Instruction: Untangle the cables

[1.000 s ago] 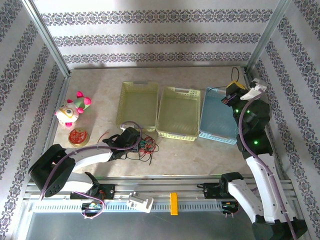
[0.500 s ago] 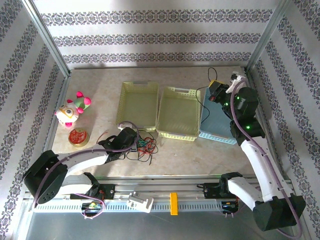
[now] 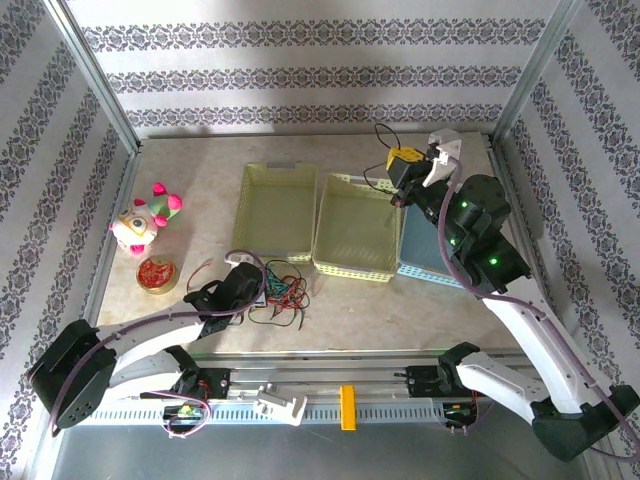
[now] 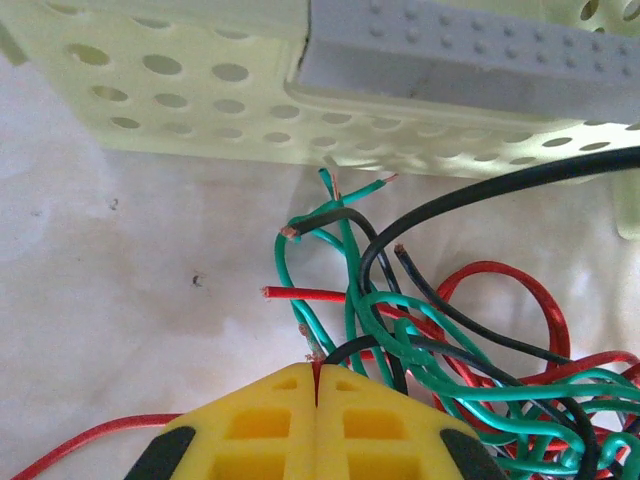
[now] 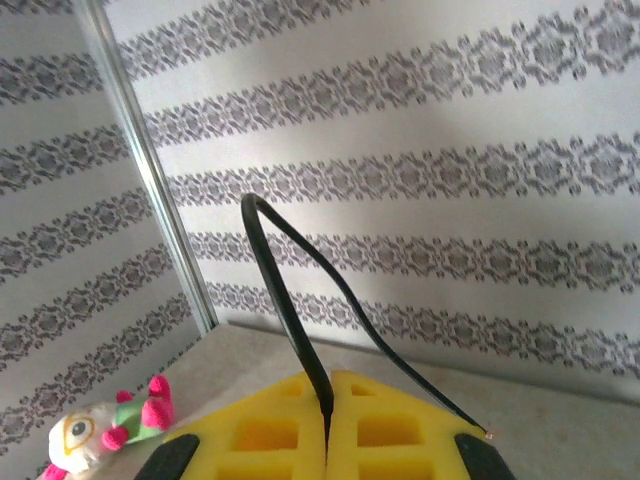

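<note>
Overhead, 1 thin black wire is pinched in the right gripper; the multicoloured wire tangle lies just ahead of the clenched left gripper.

Right tool with black cable swung left from blue basket to middle yellow basket, left tool still at the wire tangle

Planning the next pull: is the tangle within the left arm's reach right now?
Likely yes: the left end effector is at the cables, nothing between, though its jaws are shut.
</note>
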Available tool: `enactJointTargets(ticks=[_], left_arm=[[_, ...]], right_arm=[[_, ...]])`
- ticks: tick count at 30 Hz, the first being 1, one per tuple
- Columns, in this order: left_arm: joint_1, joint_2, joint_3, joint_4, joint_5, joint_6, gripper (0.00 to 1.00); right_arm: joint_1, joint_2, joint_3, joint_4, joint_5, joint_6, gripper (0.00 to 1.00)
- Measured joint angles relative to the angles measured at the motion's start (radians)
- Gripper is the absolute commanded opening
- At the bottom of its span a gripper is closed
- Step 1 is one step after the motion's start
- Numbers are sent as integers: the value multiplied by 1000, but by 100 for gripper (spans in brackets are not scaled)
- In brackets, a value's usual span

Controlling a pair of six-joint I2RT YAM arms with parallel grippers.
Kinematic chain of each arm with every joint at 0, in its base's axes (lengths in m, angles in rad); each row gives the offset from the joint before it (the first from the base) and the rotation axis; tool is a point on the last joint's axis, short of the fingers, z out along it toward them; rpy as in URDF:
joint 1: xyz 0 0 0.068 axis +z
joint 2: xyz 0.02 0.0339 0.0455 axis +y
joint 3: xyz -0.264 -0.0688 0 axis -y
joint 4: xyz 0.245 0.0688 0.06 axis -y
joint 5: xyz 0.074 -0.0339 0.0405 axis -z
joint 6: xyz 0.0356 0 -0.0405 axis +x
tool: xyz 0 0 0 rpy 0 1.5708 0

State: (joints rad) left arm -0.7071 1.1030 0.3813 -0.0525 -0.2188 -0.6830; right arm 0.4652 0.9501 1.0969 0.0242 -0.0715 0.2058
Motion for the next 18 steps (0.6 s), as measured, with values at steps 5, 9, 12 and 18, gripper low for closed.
enactJointTargets(ticks=[5, 9, 12, 18], left_arm=[[0, -10, -5, 1, -6, -6, 0], [0, -10, -5, 1, -12, -7, 0], [0, -10, -5, 1, -13, -7, 0], [0, -10, -5, 1, -15, -7, 0]], right_arm=[[9, 33, 5, 10, 32, -27, 0], [9, 82, -42, 11, 51, -6, 0], [9, 116, -109, 9, 72, 32, 0], [9, 155, -238, -19, 158, 134, 0]])
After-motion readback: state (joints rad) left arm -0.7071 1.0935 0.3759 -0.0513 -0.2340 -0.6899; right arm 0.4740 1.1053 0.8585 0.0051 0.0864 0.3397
